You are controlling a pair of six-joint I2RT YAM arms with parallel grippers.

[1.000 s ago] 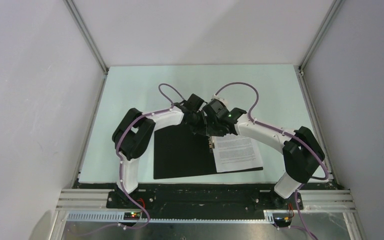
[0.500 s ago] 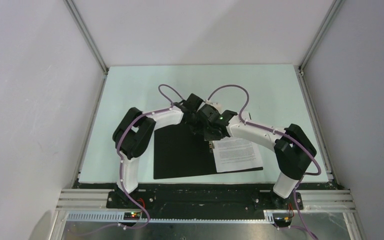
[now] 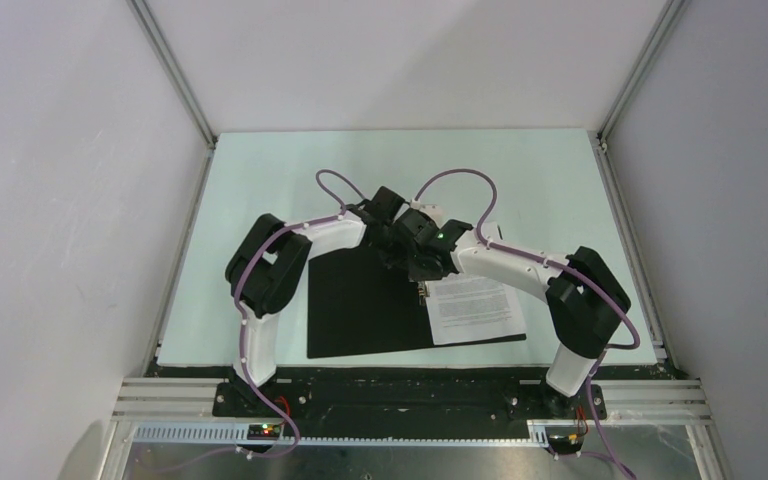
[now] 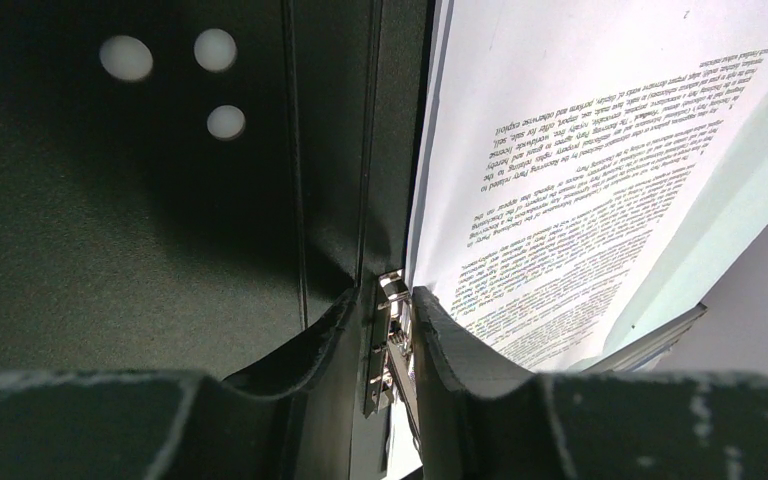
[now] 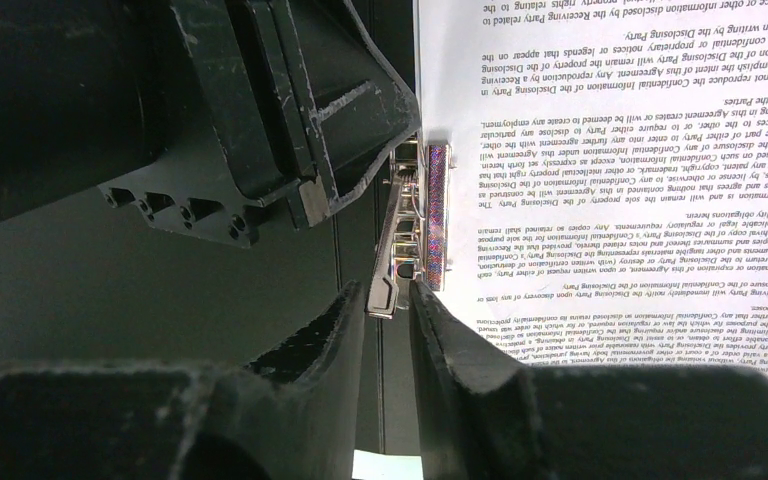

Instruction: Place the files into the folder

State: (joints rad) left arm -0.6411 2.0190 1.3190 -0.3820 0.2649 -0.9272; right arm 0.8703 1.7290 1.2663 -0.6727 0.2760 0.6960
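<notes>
On a pale green bench (image 3: 260, 180), enclosed by plain white walls (image 3: 60, 200) with aluminium rails (image 3: 175, 75), the folder (image 3: 360, 310) is laid open, its matte, grainy black inside turned up. The files (image 3: 475, 310), thin white sheets, are laid on its right half, just beside the spine. Dense black print is seen upside down from the wrist views; "Confidential Information", "Disclosing Party" and "Agreement" can be read. A shiny metal clip (image 5: 436, 215) is fixed along the spine. The left jaws are closed to a narrow gap on the clip. The right jaws are nearly closed around its lever; whether it is gripped cannot be told.
</notes>
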